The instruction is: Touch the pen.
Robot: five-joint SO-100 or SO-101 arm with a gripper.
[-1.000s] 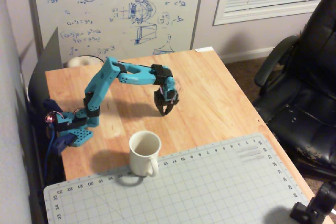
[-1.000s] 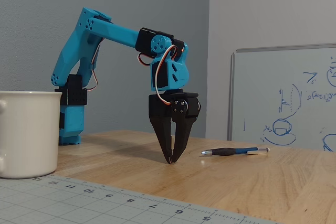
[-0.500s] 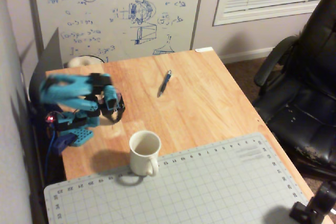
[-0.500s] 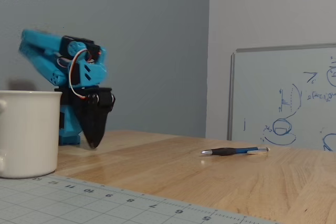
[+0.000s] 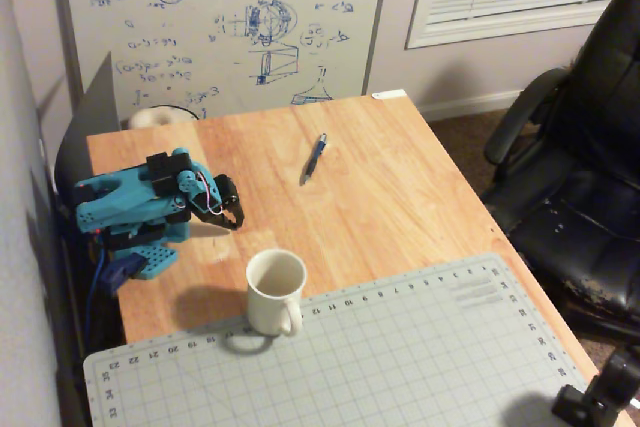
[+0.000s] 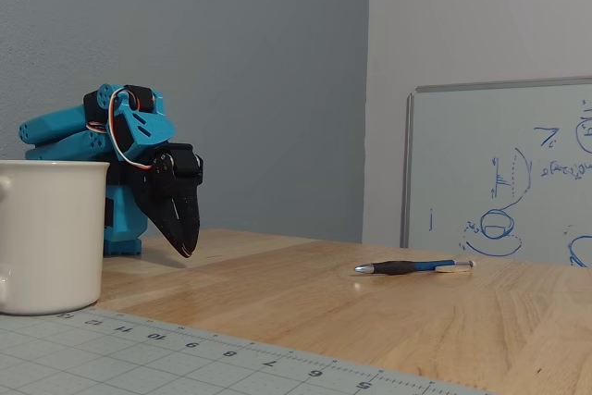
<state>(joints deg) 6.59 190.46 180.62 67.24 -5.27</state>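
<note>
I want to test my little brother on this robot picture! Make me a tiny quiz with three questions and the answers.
1. True or false: the end effector is touching the pen.
2. What stands on the table closest to the cutting mat? A) the pen B) the mug C) a book
3. Fill in: in the fixed view, the pen's silvery tip points toward the ____ side of the picture.

Key: 1. False, it is folded back near the arm's base, far from the pen. 2. B. 3. left.
</note>
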